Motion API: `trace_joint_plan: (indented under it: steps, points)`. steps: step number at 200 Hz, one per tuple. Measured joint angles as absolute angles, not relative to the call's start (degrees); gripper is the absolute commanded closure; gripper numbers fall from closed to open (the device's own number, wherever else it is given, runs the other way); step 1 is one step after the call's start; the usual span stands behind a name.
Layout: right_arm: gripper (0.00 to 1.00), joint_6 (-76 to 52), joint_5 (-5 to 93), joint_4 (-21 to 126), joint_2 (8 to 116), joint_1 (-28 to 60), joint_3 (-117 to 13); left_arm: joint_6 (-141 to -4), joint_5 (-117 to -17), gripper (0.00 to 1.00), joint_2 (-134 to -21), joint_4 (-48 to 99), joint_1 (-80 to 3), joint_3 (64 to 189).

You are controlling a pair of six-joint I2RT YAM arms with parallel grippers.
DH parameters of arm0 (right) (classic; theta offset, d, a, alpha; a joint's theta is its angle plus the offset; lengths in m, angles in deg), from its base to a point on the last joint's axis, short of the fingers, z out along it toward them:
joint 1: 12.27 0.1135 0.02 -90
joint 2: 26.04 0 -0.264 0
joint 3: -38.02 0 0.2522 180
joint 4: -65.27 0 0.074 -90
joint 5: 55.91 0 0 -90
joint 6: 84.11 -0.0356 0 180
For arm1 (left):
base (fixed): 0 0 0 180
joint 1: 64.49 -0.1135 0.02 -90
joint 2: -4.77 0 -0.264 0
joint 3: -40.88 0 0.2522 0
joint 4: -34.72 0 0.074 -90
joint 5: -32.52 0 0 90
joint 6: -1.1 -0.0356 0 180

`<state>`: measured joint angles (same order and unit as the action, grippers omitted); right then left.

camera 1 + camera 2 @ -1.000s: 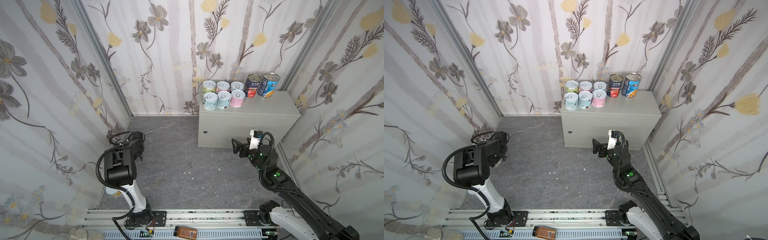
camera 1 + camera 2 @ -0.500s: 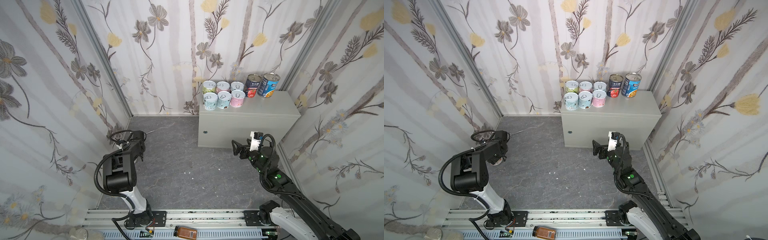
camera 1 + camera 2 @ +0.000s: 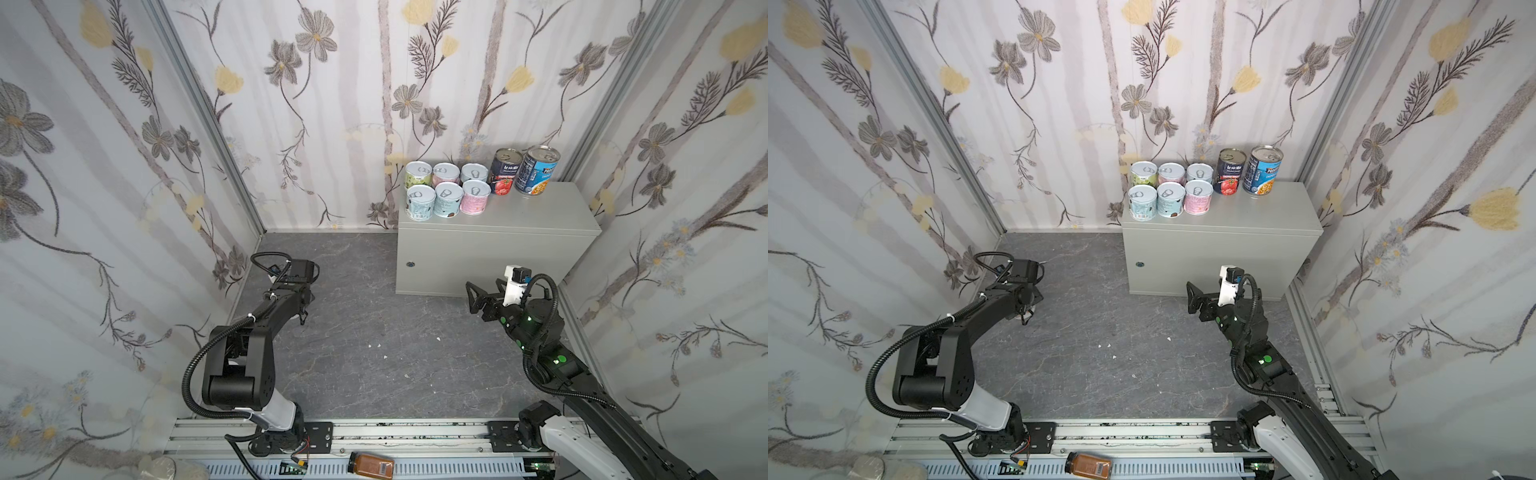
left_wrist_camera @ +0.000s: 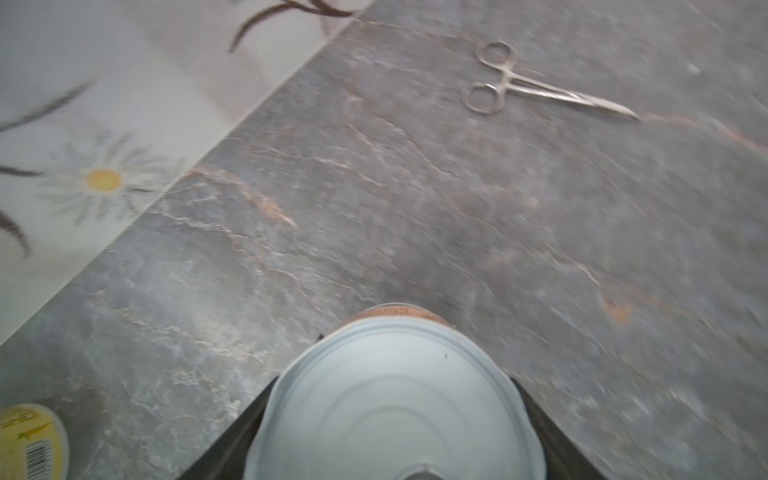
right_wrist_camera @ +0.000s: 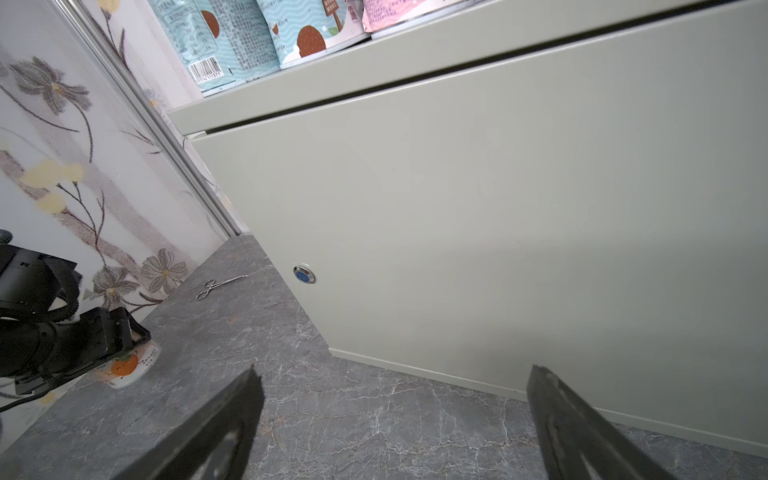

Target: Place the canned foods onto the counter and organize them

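My left gripper (image 4: 394,380) is shut on a short can (image 4: 395,419) with a silver lid, low over the floor near the left wall. From the right wrist view this can (image 5: 124,368) shows an orange-fruit label. In both top views the left arm mostly hides it; the left gripper (image 3: 301,318) (image 3: 1025,318) points down. A yellow-labelled can (image 4: 29,444) stands on the floor close by. Several short pastel cans (image 3: 446,199) (image 3: 1170,199) and two taller cans (image 3: 505,172) (image 3: 537,170) stand on the counter (image 3: 540,208) (image 3: 1266,212) (image 5: 498,208). My right gripper (image 5: 395,415) (image 3: 478,297) (image 3: 1196,297) is open and empty before the counter's front.
Steel forceps (image 4: 540,89) (image 5: 220,284) lie on the dark marbled floor near the back wall. An amber jar (image 3: 371,463) (image 3: 1089,465) lies on the front rail. Floral walls close in on the left, back and right. Small white crumbs dot the mid floor.
My left gripper has closed on the orange-labelled can, and the left arm has stretched out lower along the floor. The right arm has barely moved and stays open.
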<state>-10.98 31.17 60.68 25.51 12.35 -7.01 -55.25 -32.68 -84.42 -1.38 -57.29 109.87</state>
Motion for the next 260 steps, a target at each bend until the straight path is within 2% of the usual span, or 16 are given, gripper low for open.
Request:
trace_joint_plan:
  steps: [81,127,189,241,245,252,260]
  points:
    - [0.00,-11.2,31.2,58.6,19.9,12.2,-5.0,-59.6,-37.0,0.34,-81.1,-1.1,-31.7,109.9]
    - [0.00,-12.3,31.1,55.6,15.1,12.0,-2.7,-59.8,-36.9,0.33,-91.9,-1.2,-16.8,115.7]
    - [0.00,-13.1,30.3,50.6,9.1,10.9,-0.3,-57.5,-35.2,0.28,-108.0,1.2,-6.5,129.3]
    - [0.00,-13.1,30.1,48.4,8.1,10.5,-0.1,-57.4,-35.3,0.15,-112.7,3.8,-4.6,134.1]
    - [0.00,-13.1,30.1,48.3,8.3,10.5,-0.1,-57.4,-35.6,0.13,-112.8,3.4,-4.6,134.1]
    - [0.00,-13.1,30.1,48.3,8.6,10.5,-0.1,-57.5,-35.7,0.01,-112.8,2.8,-4.4,134.1]
    - [0.00,-13.1,30.1,48.3,9.0,10.5,-0.1,-57.6,-35.8,0.00,-112.7,2.4,-4.2,134.1]
